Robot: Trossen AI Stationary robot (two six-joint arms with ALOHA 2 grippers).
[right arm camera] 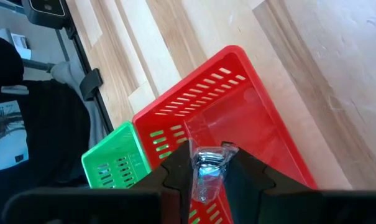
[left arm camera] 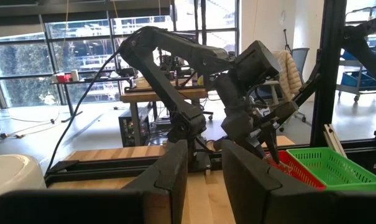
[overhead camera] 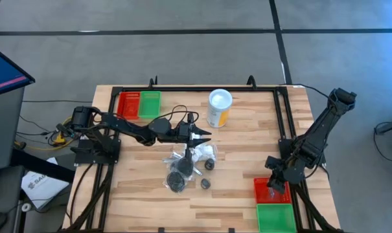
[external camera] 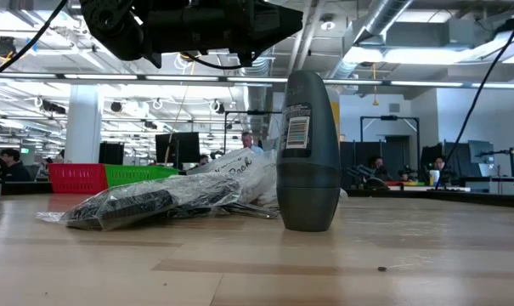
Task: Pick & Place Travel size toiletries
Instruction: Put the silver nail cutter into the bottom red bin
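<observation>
One silvery tube (right arm camera: 206,168) sits pinched in the right hand (right arm camera: 207,177), directly above the red basket (right arm camera: 250,112); the left hand (overhead camera: 197,134) hovers part-open over the worktop (overhead camera: 247,194) pile.

You've got four baskets on the surface: a red one (overhead camera: 128,104) and a green one (overhead camera: 149,103) upper left, another red (overhead camera: 263,189) and green (overhead camera: 275,217) lower right. One yellow canister (overhead camera: 219,109) with a white lid. One dark bottle (external camera: 307,151) stands up front in the low view. The wrapped stuff in the middle (overhead camera: 186,165) is too jumbled to count.
</observation>
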